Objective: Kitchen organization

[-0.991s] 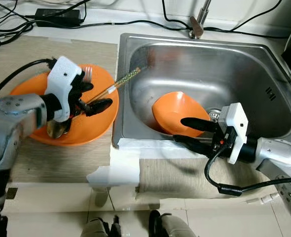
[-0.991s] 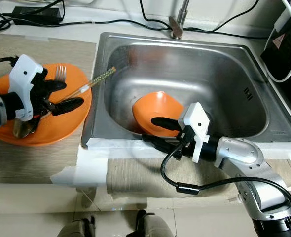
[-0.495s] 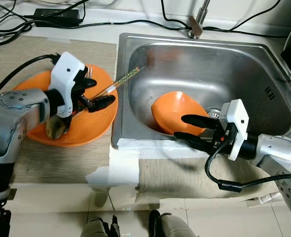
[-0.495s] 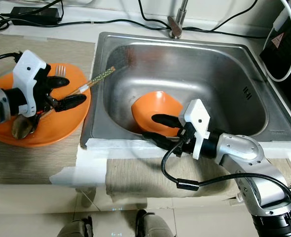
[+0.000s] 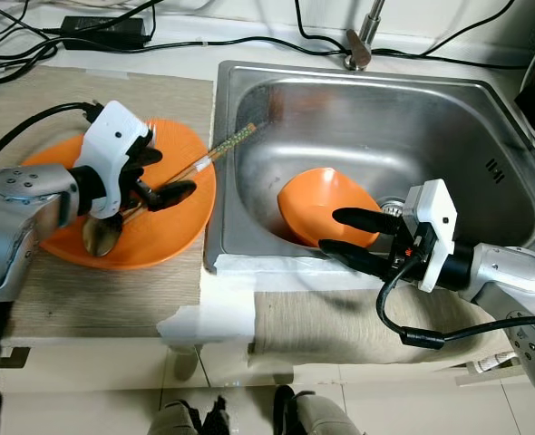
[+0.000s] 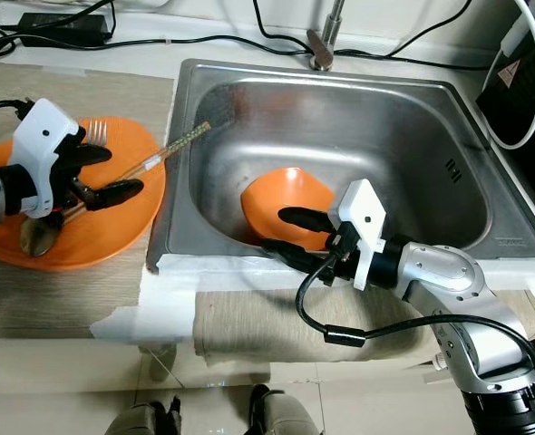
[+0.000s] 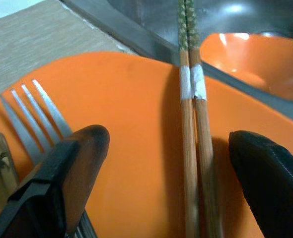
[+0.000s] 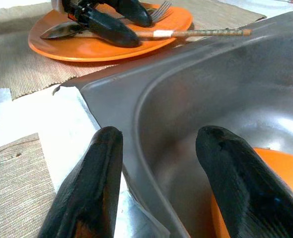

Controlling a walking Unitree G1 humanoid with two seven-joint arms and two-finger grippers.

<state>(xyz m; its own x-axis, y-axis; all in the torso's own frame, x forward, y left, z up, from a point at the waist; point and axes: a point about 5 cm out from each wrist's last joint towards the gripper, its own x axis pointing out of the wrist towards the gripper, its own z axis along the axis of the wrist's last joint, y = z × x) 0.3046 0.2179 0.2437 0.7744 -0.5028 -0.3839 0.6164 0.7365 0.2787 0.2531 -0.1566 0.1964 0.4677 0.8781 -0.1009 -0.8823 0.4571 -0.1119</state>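
Left gripper [image 7: 156, 163] open, straddling the chopsticks [image 5: 220, 154] on the orange plate [image 5: 172, 231], holding nothing. Right gripper [image 5: 340, 233] open at the sink's [image 5: 485, 100] near rim by the orange bowl [image 5: 317, 199], empty. Likely next: close on chopsticks.

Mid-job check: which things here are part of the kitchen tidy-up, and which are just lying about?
Part of the job: orange plate, chopsticks, fork, spoon, orange bowl, sink; left gripper and right gripper, both with jaws open.

Lying about: black cables, power adapter, tap.
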